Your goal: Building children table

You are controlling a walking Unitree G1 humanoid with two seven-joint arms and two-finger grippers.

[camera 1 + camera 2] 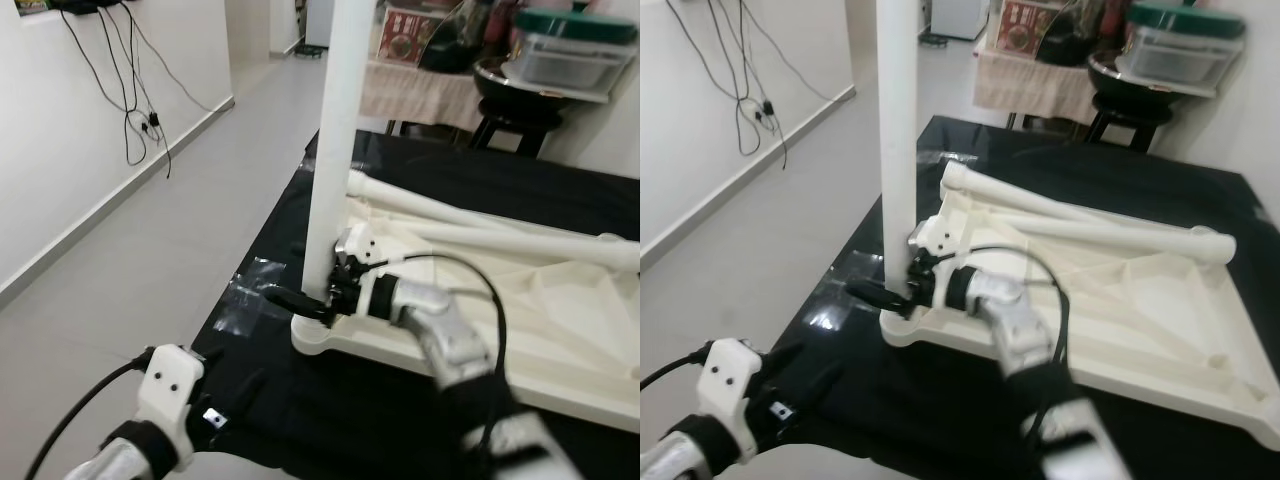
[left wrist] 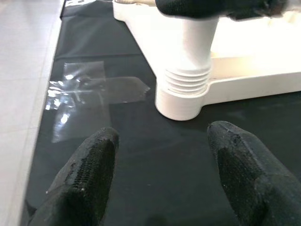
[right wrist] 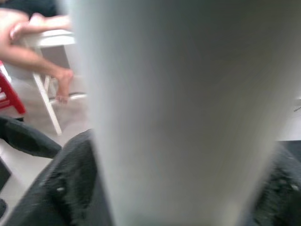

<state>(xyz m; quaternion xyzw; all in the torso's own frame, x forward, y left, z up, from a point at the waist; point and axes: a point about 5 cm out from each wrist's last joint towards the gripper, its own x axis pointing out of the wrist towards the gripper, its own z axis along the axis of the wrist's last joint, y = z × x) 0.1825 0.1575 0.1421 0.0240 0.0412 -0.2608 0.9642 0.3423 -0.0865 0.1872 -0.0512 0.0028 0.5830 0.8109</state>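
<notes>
1. Down low at the near edge, the left gripper [image 2: 160, 179] hovers over the black sheet [image 1: 270, 400], fingers spread wide, holding nothing.
2. Just ahead, the right gripper [image 1: 318, 303] is clamped around the upright table leg [image 1: 335, 150] near its base.
3. That leg stands in the corner socket of the upside-down white tabletop [image 1: 1140, 320].
4. Two loose legs [image 1: 1110, 232] lie across the tabletop's far side.
</notes>
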